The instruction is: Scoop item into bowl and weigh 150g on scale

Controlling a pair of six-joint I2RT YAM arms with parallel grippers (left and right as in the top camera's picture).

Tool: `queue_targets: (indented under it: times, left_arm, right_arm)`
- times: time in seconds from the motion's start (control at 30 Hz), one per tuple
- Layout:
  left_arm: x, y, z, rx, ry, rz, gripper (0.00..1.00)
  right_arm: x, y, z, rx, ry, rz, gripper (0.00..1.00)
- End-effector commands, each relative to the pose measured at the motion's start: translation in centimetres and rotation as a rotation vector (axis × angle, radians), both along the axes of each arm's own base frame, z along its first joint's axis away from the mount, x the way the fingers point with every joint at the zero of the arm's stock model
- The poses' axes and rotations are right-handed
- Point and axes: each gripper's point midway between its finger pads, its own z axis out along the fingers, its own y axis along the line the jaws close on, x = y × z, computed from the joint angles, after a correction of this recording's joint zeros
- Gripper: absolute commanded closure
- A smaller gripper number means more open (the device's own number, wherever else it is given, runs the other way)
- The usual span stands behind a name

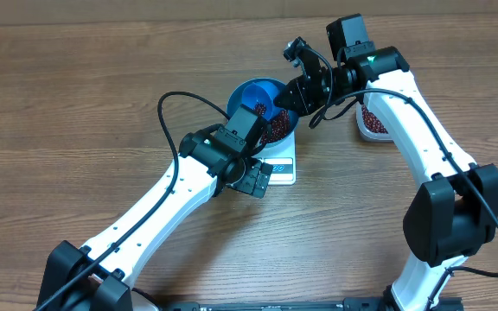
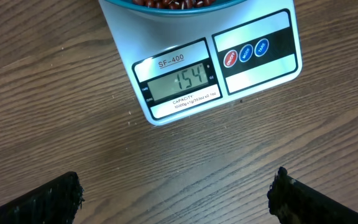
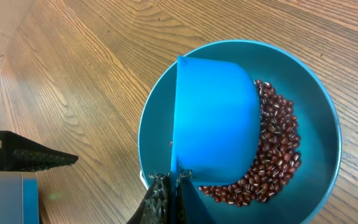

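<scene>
1. Near the middle of the overhead frame, the beans point(image 3: 278, 155) lie in the bowl. They are small, glossy, dark red-brown ovals, banked in a crescent along the bowl's right and lower side in the right wrist view.
2. The bowl point(image 3: 325, 93) is round, deep and blue. It stands on the scale, its rim reaching over the display end at the top of the left wrist view.
3. The scale point(image 2: 253, 74) is white and square. Its display reads 154, with three round buttons to the right of it.
4. A blue scoop point(image 3: 216, 118) hangs tipped over the bowl with its outer back towards the camera, covering the bowl's left and centre.
5. The right gripper point(image 3: 166, 199), at the bottom edge of the right wrist view, is pinched together on the scoop's handle.
6. The left gripper point(image 2: 176, 193) has its fingers spread wide and holds nothing, over the bare wooden table point(image 2: 42, 93) just below the scale.
7. At the upper right of the overhead frame, a tub point(image 1: 373, 123) holds more beans, partly hidden by the right arm.
</scene>
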Motion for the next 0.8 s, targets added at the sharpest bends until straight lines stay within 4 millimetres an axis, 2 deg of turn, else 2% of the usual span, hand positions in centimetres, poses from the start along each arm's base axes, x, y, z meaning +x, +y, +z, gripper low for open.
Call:
queue_targets:
  times: [0.0,0.27,0.5,0.77]
  left_arm:
    - [-0.1,0.3,-0.2,0.015,-0.001,0.001,0.01]
    - [-0.1,0.3,-0.2,0.015,-0.001,0.001,0.01]
    - [-0.1,0.3,-0.2,0.015,-0.001,0.001,0.0]
    - [-0.1,0.3,-0.2,0.015,-0.001,0.001,0.01]
  right_arm:
    - [0.4,0.0,0.4,0.0,-0.032,0.013,0.96]
    - [0.4,0.0,0.3,-0.024,-0.124,0.103,0.96]
    - [0.6,-0.1,0.2,-0.04,-0.14,0.103,0.96]
    - [0.9,-0.5,-0.9,-0.152,-0.183,0.111,0.96]
